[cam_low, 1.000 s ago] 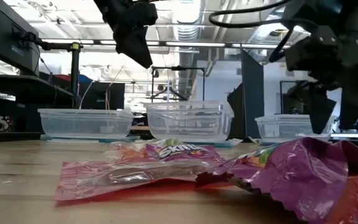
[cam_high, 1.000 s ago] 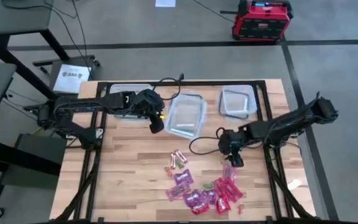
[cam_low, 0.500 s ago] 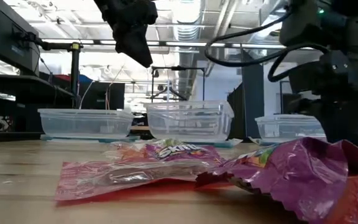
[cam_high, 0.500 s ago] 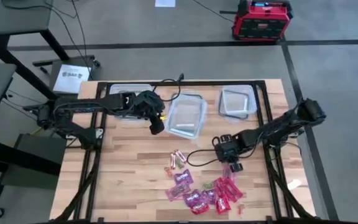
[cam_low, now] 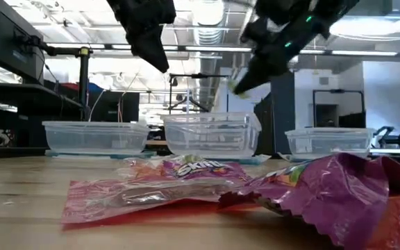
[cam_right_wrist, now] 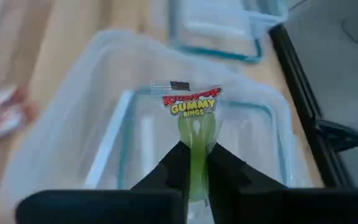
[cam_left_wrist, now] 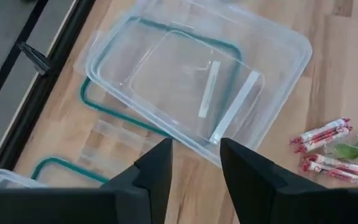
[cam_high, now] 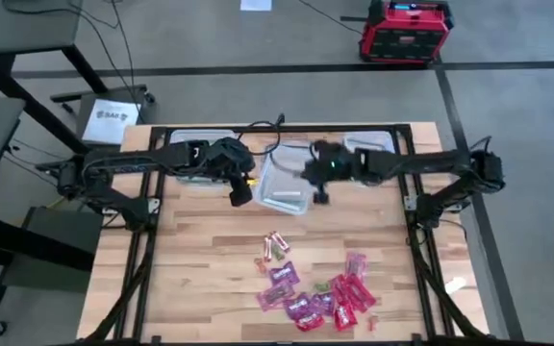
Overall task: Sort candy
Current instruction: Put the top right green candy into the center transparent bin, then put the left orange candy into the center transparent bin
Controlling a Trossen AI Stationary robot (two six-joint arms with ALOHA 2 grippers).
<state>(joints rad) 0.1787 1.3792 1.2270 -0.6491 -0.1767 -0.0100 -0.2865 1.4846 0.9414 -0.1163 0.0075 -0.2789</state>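
Right gripper (cam_right_wrist: 194, 163) has carried green gummy-rings packet (cam_right_wrist: 193, 118) over container (cam_right_wrist: 73, 155)

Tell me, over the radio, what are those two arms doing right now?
Right gripper shut on gummy rings packet, above middle container. Left gripper open, hovering beside it. Candy pile waits. Nothing blocking.

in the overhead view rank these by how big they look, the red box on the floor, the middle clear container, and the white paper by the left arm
1. Red box
2. Middle clear container, partly covered by the right gripper, so close to the box
3. White paper
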